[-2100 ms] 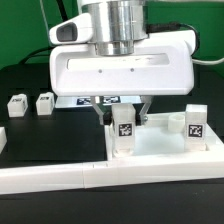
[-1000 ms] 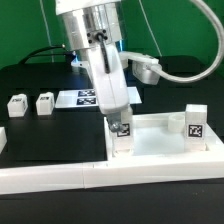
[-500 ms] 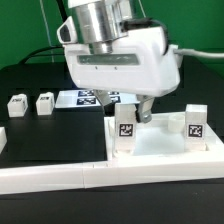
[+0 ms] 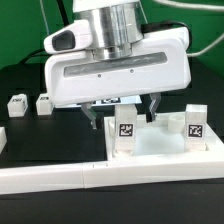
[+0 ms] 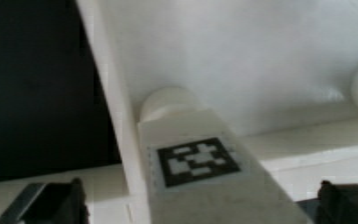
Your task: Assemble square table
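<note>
The hand [image 4: 123,113] is released. Its two dark fingers [image 4: 93,117] are spread wide, and nothing is held between them. It hangs low over the near corner of the tabletop [image 4: 160,148] on the exterior view's left.

A white leg [image 4: 125,135] stands upright at this corner, with a black-and-white tag on the side that faces the camera. The fingers are on either side of the top of this leg and do not touch it.

The wrist view shows the same. The leg [image 5: 197,160] with its tag is in the middle. One finger [image 5: 51,202] is at each side of the hand [image 5: 197,203], with a clear gap between each finger and the leg. Behind the leg are the white tabletop [image 5: 247,60] and, next to its edge, the black counter [image 5: 34,80].

A second leg [image 4: 195,128] stands upright at the tabletop's corner on the exterior view's right. It also carries a tag. The tabletop lies flat on the counter [image 4: 50,135], and its front edge is just beside the long white border wall [image 4: 60,180].

Two loose legs [image 4: 16,105] [image 4: 43,103] sit side by side on the counter, on the exterior view's left and well apart from the tabletop. The marker board [image 4: 112,100] lies behind the hand and is mostly hidden by it.
</note>
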Robot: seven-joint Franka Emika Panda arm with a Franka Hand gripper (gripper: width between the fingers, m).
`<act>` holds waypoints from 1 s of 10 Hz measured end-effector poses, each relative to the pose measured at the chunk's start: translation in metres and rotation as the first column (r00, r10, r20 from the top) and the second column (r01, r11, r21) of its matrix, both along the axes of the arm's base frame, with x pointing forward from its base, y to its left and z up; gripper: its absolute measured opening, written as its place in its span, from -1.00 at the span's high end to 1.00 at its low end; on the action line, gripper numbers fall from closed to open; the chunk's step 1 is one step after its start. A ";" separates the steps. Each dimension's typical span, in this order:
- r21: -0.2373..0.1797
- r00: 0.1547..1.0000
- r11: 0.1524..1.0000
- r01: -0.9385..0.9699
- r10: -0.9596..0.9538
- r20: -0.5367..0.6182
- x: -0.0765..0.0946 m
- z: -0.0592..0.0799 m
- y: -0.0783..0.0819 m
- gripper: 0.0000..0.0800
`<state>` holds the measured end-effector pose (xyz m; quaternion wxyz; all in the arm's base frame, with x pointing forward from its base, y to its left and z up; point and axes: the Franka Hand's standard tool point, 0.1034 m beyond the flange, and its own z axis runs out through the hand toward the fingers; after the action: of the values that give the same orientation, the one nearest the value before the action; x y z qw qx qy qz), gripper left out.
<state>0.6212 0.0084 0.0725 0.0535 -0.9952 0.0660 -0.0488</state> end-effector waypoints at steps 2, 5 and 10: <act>0.006 0.999 0.999 0.051 -0.051 -0.005 0.000 0.000 0.001 -0.54; 0.023 0.968 0.968 0.250 -0.249 -0.029 0.000 -0.001 0.001 -0.09; 0.082 0.669 0.665 0.743 -0.732 -0.126 0.001 0.000 -0.005 0.28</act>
<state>0.6226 0.0037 0.0720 0.0891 -0.8789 0.4681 -0.0212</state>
